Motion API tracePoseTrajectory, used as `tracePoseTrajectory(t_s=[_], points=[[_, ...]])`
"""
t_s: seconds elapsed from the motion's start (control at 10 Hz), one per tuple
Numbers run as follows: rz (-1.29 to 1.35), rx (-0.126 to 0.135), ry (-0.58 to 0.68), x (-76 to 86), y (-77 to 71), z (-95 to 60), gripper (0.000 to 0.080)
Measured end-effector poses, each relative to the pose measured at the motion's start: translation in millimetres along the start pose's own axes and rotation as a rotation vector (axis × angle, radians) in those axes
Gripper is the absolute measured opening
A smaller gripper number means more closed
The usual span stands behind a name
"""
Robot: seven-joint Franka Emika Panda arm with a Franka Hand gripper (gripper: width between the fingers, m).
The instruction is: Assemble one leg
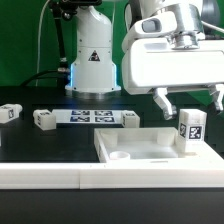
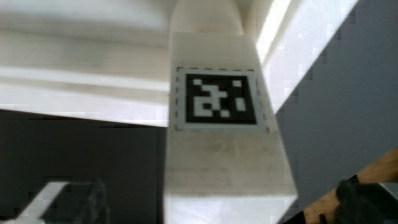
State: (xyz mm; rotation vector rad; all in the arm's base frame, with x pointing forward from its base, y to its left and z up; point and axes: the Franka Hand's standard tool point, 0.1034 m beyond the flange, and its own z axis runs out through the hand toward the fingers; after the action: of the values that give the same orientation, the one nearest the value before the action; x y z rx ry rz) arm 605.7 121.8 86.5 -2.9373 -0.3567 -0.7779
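A leg (image 1: 190,127), a small white block with a black-and-white tag, stands upright at the corner of the large white square panel (image 1: 140,146) on the exterior view's right. My gripper (image 1: 189,105) hangs just above it, open, with one finger on each side of the leg's top and not touching it. In the wrist view the leg (image 2: 219,120) fills the middle with its tag facing the camera. The dark fingertips (image 2: 365,195) show far apart on either side, around the gripper's midpoint (image 2: 210,205). I cannot tell whether the leg is seated in a corner hole.
Three more legs lie on the black table: one at the far left (image 1: 9,113), one (image 1: 44,120) and one (image 1: 130,119) at either end of the marker board (image 1: 90,117). The robot base (image 1: 92,60) stands behind. A white bar (image 1: 50,176) runs along the front.
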Motion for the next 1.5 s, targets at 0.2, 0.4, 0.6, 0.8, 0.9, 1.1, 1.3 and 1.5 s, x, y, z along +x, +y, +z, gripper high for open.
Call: tracePoseTrajectory(t_s=[0.2,0.4,0.6,0.8,0.9,1.1,1.3,1.5], points=[[0.012,0.029,-0.146,3.9,0.3,3.6,0.0649],[0.023,0.051,-0.250,10.1,-0.3,2.7,0.0649],[0.033,0.081,-0.394,6.0,-3.7,1.3,0.0649],[0.040,0.096,-0.498,-1.5,2.0,0.6,0.0649],[0.044,0.111,-0.556,0.5,-1.5,-0.9,0.0649],[0.045,0.103,-0.518,4.9,0.3,2.6,0.0649],[0.066,0.093,-0.501,5.6,0.2,4.5,0.0649],[0.073,0.083,-0.465,11.2,4.1,5.1,0.0649]])
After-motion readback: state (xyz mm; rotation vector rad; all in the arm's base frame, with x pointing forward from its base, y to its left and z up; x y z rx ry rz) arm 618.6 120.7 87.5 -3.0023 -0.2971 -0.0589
